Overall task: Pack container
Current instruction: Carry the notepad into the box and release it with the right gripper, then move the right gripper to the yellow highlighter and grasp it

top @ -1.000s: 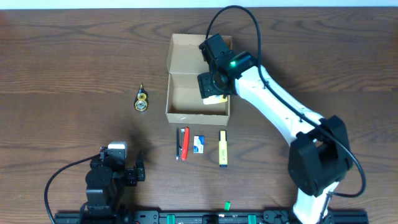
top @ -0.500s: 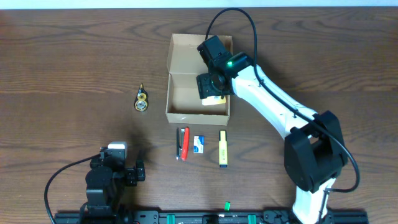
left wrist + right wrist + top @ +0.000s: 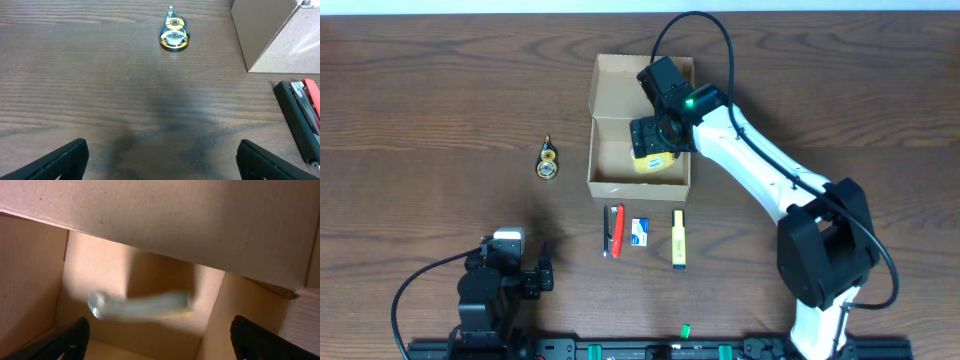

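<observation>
The tan cardboard container [image 3: 593, 150] stands open at the table's middle, its flap lid [image 3: 618, 85] folded back. My right gripper [image 3: 657, 133] hangs over the box's right half, open and empty [image 3: 159, 342]. A yellow item [image 3: 648, 161] lies inside the box below it; in the right wrist view it is a pale blur [image 3: 140, 305] against the box's inner wall [image 3: 175, 220]. My left gripper [image 3: 544, 275] rests at the front left, open and empty [image 3: 160, 167]. The box corner also shows in the left wrist view [image 3: 267, 30].
A round correction-tape dispenser [image 3: 548, 160] [image 3: 174, 35] lies left of the box. In front of the box lie a red and a black pen [image 3: 613, 231] [image 3: 300, 117], a blue-and-white eraser [image 3: 640, 232] and a yellow highlighter [image 3: 678, 238]. A small green piece [image 3: 685, 328] lies at the front edge.
My right gripper has opened and the yellow item has dropped from it into the box, shifting left. The left arm has not moved.
</observation>
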Robot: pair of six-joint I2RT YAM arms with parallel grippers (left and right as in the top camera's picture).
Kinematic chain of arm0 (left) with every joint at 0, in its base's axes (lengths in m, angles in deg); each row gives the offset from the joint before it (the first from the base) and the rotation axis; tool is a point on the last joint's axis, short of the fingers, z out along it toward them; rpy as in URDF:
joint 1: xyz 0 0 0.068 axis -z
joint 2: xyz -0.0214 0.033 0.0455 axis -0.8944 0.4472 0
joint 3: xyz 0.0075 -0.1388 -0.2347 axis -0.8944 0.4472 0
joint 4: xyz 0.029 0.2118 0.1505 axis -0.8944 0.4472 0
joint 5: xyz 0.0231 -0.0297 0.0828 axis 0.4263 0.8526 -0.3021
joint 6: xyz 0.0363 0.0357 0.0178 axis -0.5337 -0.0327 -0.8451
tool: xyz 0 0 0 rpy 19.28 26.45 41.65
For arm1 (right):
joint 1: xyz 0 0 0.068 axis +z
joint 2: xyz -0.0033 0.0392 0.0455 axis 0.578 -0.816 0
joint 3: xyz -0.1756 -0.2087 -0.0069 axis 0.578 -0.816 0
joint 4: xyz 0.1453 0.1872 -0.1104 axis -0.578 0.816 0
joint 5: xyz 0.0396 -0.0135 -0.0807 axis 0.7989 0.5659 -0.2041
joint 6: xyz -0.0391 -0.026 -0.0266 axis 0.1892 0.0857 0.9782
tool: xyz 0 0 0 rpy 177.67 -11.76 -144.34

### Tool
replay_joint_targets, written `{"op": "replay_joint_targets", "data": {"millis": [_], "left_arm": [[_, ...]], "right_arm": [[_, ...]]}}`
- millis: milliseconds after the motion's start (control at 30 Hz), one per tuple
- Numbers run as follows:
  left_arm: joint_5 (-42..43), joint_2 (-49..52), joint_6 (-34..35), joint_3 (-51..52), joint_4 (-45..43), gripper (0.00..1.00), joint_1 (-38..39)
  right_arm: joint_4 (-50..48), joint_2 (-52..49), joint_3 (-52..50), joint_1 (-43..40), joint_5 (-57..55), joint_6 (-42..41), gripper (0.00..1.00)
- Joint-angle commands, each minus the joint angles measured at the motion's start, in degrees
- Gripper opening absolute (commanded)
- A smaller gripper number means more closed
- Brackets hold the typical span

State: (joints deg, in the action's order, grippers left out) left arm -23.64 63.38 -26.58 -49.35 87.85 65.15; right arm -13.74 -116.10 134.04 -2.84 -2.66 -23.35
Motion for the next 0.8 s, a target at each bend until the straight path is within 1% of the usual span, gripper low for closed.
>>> {"op": "replay_joint_targets", "data": {"millis": [0, 267, 500, 567, 633, 767], "left_arm": [[0.13, -0.42, -0.59, 0.33, 0.55, 0.95, 0.22], [0.13, -0.42, -0.59, 0.33, 0.55, 0.95, 0.22], [0.13, -0.42, -0.59, 0.33, 0.55, 0.95, 0.22], [0.13, -0.42, -0.59, 0.33, 0.55, 0.95, 0.22], [0.13, -0.42, -0.59, 0.33, 0.55, 0.95, 0.22], [0.13, -0.42, -0.59, 0.33, 0.55, 0.95, 0.22]], "right_arm": [[-0.17, -0.20, 0.17, 0.24, 0.63, -0.11, 0.91], [-1.86, 0.09, 0.92, 0.26, 2.95, 0.83, 0.90], [-0.46, 3.63, 8.50, 0.76, 4.17, 1.46, 0.91], [2.89, 5.77, 11.41, 0.85, 2.71, 1.44, 0.94], [8.61, 8.79, 13.35, 0.85, -0.66, 1.42, 0.99], [20.61, 14.53, 13.31, 0.76, -6.19, 0.83, 0.99]]}}
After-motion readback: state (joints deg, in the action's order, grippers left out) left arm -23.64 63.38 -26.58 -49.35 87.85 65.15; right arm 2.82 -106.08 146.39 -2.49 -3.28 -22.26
